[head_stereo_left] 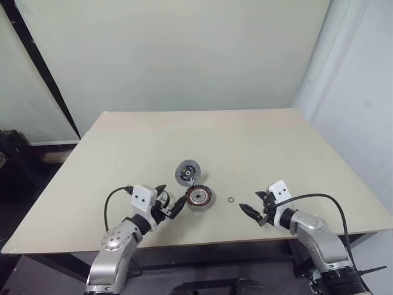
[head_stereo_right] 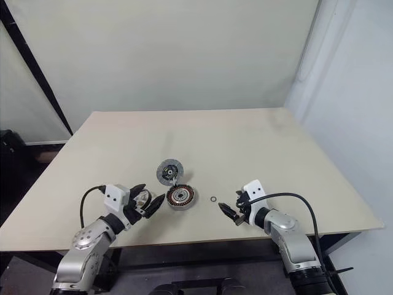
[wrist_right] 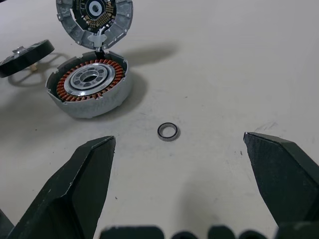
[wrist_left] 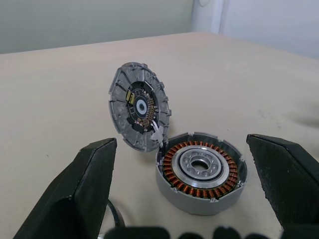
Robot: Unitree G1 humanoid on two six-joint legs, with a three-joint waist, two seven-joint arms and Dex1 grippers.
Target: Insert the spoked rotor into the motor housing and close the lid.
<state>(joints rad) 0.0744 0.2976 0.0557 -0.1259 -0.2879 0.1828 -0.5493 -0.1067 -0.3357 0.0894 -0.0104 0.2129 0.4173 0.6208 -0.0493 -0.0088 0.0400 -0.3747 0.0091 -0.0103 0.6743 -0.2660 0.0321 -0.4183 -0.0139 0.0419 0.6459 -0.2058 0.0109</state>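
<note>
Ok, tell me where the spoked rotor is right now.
The spoked rotor lies on the table just left of the motor housing, partly hidden beside the open left pincer in the head views.

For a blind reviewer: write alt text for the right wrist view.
An open motor housing with copper windings sits on a beige table, its round lid standing up behind it. A small thin ring lies nearer, ahead of the right gripper's wide-open black fingers. A dark disc rests beside the housing.
</note>
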